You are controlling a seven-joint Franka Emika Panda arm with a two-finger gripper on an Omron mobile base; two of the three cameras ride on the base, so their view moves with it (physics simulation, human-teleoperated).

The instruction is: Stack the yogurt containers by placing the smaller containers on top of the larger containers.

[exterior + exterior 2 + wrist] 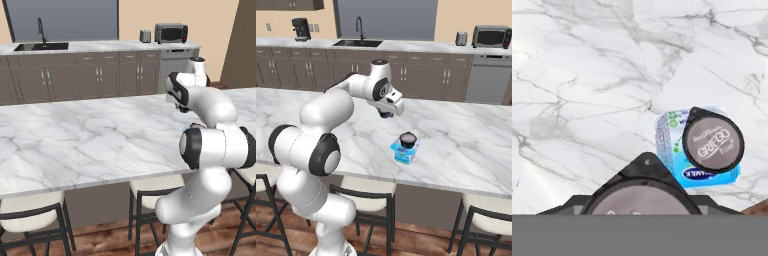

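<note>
- Left base view: my arm [210, 145] rises at the lower right, white with dark joints. It is folded at the elbow, with the forearm reaching out over the counter [75, 145].
- The counter is a long slab of glossy white marble with grey veins. Dark-framed stools [30, 220] with pale cushions are tucked under its near edge.
- Along the back wall run brown cabinets with a sink [42, 47], a toaster [145, 35] and a microwave [171, 32].
- Right base view: my gripper [387, 112] points down, above the marble and not touching it, with something small and dark between the fingers.
- Near it, toward the counter's near edge, stands a blue tub [404, 155], squarish and translucent. A second cup [407, 138], round and dark, sits on top of it.
- The wrist is bent over from the raised forearm, and the hand hangs to the left of the tub.
- Hand view: a cup [637, 200] sits right under my hand, round and dark with a greyish foil top and a pointed pull tab. My jaws are closed to a middling width on it.
- Beyond it, at the right, the tub shows a white and blue printed wall with rounded corners.
- The second cup sits on the tub, slightly off centre. Its grey-brown lid bears pale lettering and has a black rim with a small tab.
- I cannot tell which of the two cups is wider.
</note>
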